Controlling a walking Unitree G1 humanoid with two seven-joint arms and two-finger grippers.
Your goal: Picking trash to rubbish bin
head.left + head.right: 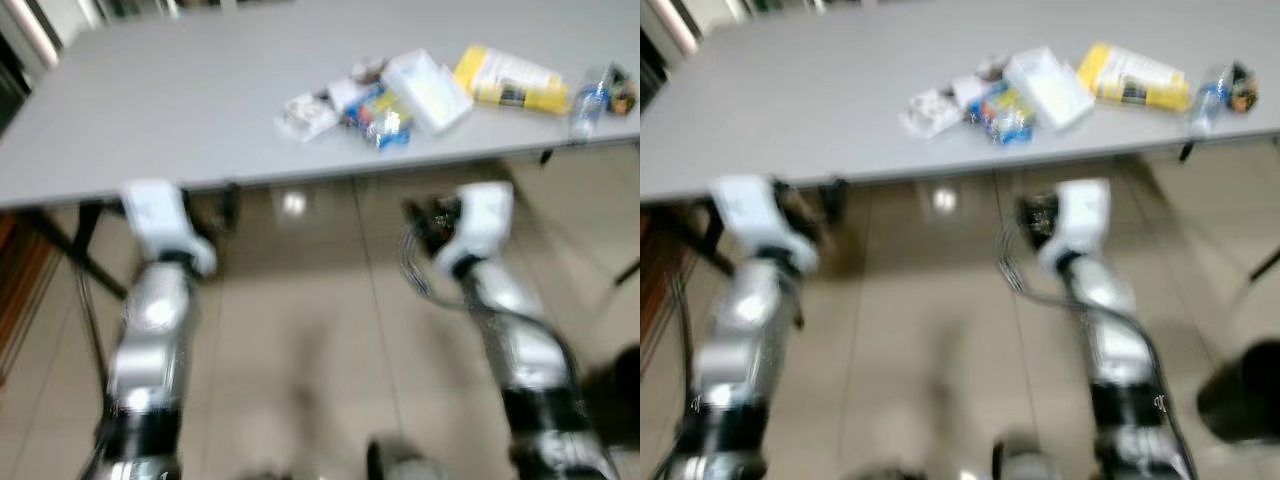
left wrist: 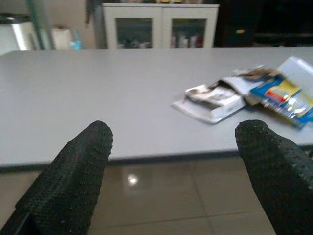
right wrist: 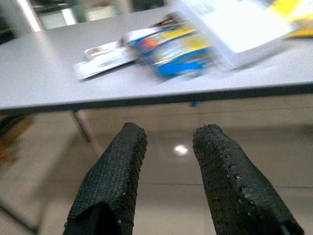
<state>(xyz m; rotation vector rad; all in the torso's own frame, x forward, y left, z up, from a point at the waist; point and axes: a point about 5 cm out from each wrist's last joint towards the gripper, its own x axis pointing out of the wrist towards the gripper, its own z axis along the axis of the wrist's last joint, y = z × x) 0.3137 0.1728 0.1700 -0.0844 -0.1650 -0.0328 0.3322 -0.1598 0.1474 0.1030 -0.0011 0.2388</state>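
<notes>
Grey tabletop (image 1: 180, 110) ahead. Trash pile (image 1: 385, 100) at 1 o'clock on it, blurred: white tray, blue-yellow wrapper, perhaps yellow bag. Left tool (image 2: 176, 161) in front of near edge, above table height, fingers wide apart, empty. Right tool (image 3: 168, 161) in front of edge, above table height, narrow gap, holding nothing.

Bench (image 1: 180, 110): grey, flat top, dark legs under its near edge; stands on a glossy tiled floor (image 1: 300, 330).
Litter cluster: lies toward the bench's right end, close to the near edge.
White crumpled wrapper (image 1: 308, 115): leftmost of the cluster.
Blue and yellow packet (image 1: 385, 115): just right of the wrapper, touching the tray.
White plastic tray (image 1: 428, 88): tilted, beside the packet.
Yellow bag (image 1: 508, 80): flat, right of the tray.
Clear bottle (image 1: 592, 98): at the right end, by the near edge.
</notes>
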